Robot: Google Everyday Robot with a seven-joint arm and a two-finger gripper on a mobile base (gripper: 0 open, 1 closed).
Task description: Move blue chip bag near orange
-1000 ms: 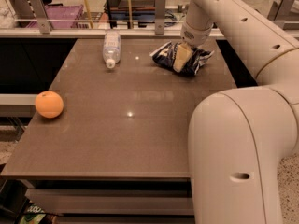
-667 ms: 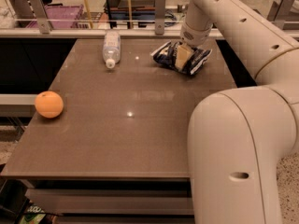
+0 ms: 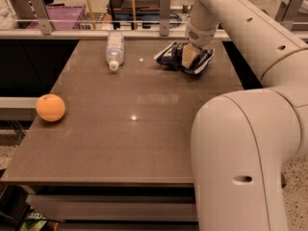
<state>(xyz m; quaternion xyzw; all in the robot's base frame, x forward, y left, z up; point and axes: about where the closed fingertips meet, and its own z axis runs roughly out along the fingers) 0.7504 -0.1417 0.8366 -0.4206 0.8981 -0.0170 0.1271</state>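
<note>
The blue chip bag, crumpled dark blue foil with white markings, lies at the far right of the brown table. My gripper comes down from above into the middle of the bag and is shut on it, with the bag resting on the table. The orange sits near the table's left edge, far from the bag and the gripper.
A clear plastic bottle lies on its side at the far middle of the table, left of the bag. My arm's large white body fills the right foreground. A railing and a purple crate stand beyond the table's far edge.
The gripper has shifted very slightly on the bag, and the bag looks a little more crumpled around it. The orange and the bottle have not moved.
</note>
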